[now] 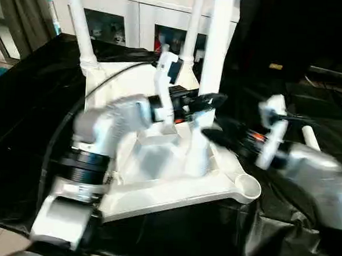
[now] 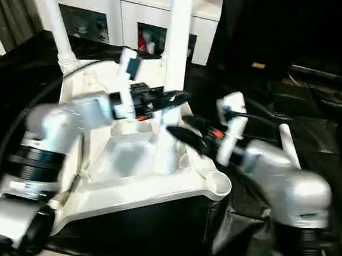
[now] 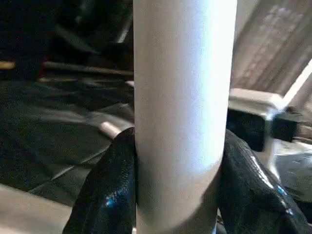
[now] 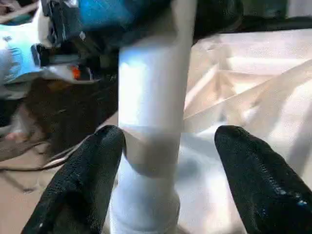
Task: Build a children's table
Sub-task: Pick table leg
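Lying upside down on the black-draped table [image 1: 21,113], the children's table [image 1: 173,189] shows its ribbed underside upward, with white legs standing up from its corner sockets. The near upright leg [image 1: 214,61] is held over the table's underside, not in a socket, and it stands right between the two black fingers [image 3: 105,195] of the left gripper [image 1: 204,102]. In the left wrist view both fingers press against the tube on opposite sides, so the left gripper is clamped around this leg partway up its length. The right gripper [image 4: 168,175] sits lower on the same leg, close to the tube's lower end. Its fingers [image 4: 253,170] are spread to either side of the tube: one finger lies just beside or against the leg, the other stands clearly apart from it, so this gripper is released and holds nothing. Two more legs [image 1: 78,24] stand at the far corners, beyond both grippers. The near corner socket [image 1: 246,185], just beside the right gripper, is an empty round cup. Another white tube [image 1: 311,138] lies on the black cloth past the right forearm. Behind the table stands a white cabinet [image 1: 137,15] with glass doors.
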Controlling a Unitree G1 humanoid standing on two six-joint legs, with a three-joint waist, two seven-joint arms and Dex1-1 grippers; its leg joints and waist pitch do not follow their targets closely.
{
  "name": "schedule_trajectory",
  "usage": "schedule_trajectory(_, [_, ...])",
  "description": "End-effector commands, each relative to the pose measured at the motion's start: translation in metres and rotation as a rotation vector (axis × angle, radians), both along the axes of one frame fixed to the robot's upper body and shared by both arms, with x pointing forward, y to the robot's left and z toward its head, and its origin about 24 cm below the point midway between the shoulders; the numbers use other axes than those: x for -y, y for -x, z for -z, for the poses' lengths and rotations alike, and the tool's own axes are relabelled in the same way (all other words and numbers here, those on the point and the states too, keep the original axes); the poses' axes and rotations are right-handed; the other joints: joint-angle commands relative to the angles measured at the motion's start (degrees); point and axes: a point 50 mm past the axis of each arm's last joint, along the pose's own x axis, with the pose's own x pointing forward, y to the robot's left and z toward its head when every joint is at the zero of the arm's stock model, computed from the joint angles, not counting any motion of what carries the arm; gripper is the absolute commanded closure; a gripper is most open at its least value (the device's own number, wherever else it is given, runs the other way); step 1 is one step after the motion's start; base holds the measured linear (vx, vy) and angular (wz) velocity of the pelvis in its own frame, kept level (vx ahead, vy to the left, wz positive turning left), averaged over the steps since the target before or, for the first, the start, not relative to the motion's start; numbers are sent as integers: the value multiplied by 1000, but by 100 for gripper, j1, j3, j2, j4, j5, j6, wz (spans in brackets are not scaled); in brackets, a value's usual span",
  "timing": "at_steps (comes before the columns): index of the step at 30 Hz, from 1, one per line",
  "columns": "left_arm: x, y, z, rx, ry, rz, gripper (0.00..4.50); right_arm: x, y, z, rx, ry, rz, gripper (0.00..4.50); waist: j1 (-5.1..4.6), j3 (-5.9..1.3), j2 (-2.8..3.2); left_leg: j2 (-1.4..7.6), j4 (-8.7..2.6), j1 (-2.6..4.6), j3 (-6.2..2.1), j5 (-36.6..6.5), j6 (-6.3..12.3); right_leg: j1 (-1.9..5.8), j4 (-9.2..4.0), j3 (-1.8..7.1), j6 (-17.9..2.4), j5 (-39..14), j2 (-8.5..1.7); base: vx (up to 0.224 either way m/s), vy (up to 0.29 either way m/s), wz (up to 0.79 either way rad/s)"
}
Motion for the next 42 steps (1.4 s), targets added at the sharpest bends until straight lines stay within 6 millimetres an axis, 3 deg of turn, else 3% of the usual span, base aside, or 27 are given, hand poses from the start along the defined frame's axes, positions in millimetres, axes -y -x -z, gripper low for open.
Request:
schedule_trajectory(1, [7, 7, -22, 51, 76, 90, 262, 3, 3, 0, -22, 9, -26, 123, 27, -445, -94, 312, -327, 99, -132, -382, 186, 282, -386, 292, -1255, -452, -452, 0, 0, 0])
schedule_trajectory(7, [12, 17, -33, 64, 154, 187, 263, 0, 9, 1, -63, -17, -120, 123, 43, -442, -95, 316, -326, 90, -142, -431, 160, 286, -411, 288, -1275, -614, -461, 0, 0, 0])
schedule_trajectory(9, [17, 18, -33, 64, 155, 196, 263, -4, 11, 2, -74, -30, -169, 123, 45, -444, -60, 320, -321, 97, -147, -443, 138, 279, -408, 289, -1278, -618, -461, 0, 0, 0])
schedule_trajectory(11, [19, 18, -33, 58, 160, 198, 263, -6, 11, 4, -81, -29, -188, 123, 40, -444, -81, 323, -323, 89, -146, -445, 124, 289, -415, 291, -1286, -592, -461, 0, 0, 0])
schedule_trajectory(12, [21, 19, -32, 54, 161, 199, 263, -6, 11, 5, -85, -25, -196, 150, 45, -446, -93, 319, -320, 86, -145, -431, 130, 292, -410, 288, -1293, -563, -460, 0, 0, 0])
schedule_trajectory(16, [21, 18, -32, 51, 158, 187, 263, -9, 11, 6, -90, -27, -198, 157, 50, -447, -100, 315, -322, 79, -150, -426, 121, 297, -413, 289, -1223, -644, -459, 0, 0, 0])
schedule_trajectory(18, [18, 18, -31, 48, 156, 180, 264, -10, 10, 5, -88, -40, -197, 196, 49, -447, -100, 318, -322, 89, -148, -429, 110, 286, -417, 289, -1199, -688, -457, 0, 0, 0])
schedule_trajectory(23, [17, 18, -30, 48, 155, 177, 264, -10, 10, 4, -84, -50, -192, 228, 50, -448, -92, 317, -321, 90, -147, -422, 101, 280, -415, 288, -1196, -648, -452, 0, 0, 0])
schedule_trajectory(25, [16, 15, -29, 50, 146, 137, 264, -12, 8, 3, -60, -44, -167, 232, 57, -453, -88, 321, -317, 92, -148, -416, 93, 278, -411, 291, -1199, -615, -458, 0, 0, 0])
schedule_trajectory(27, [17, 8, -26, 22, 130, 73, 208, -12, 4, 3, -42, -27, -128, 239, 61, -455, -67, 327, -319, 94, -150, -428, 57, 272, -407, 290, -1208, -600, -454, 0, 0, 0])
schedule_trajectory(30, [17, 4, -24, 0, 115, 33, 191, -11, 1, 3, -27, -13, -96, 245, 61, -458, -69, 319, -324, 106, -154, -454, 0, 272, -418, 286, -1184, -636, -451, 0, 0, 0])
schedule_trajectory(31, [17, -1, -16, -4, 42, -53, 168, -11, -6, 5, -4, 22, -26, 248, 51, -455, -7, 322, -323, 105, -159, -488, -30, 256, -422, 290, -1185, -601, -445, 0, 0, 0])
schedule_trajectory(33, [17, -4, -10, 10, -27, -128, 149, -10, -10, 6, 11, 52, 15, 249, 45, -461, -40, 327, -335, 100, -171, -499, -72, 284, -423, 289, -1102, -600, -444, 0, 0, 0])
schedule_trajectory(34, [18, -4, -6, 13, -72, -170, 144, -10, -12, 6, 19, 70, 36, 249, 52, -462, 3, 329, -335, 104, -175, -518, -97, 281, -415, 294, -1082, -613, -456, 0, 0, 0])
schedule_trajectory(41, [25, -4, -2, 15, -98, -234, 127, -12, -15, 9, 38, 121, 60, 250, 48, -476, -42, 317, -315, 86, -163, -389, 39, 296, -393, 289, -1191, -312, -442, 0, 0, 0])
schedule_trajectory(42, [26, -4, -2, 15, -95, -236, 154, -12, -15, 9, 39, 125, 61, 250, 46, -470, -44, 321, -314, 82, -161, -413, 43, 291, -399, 291, -1203, -322, -444, 0, 0, 0])
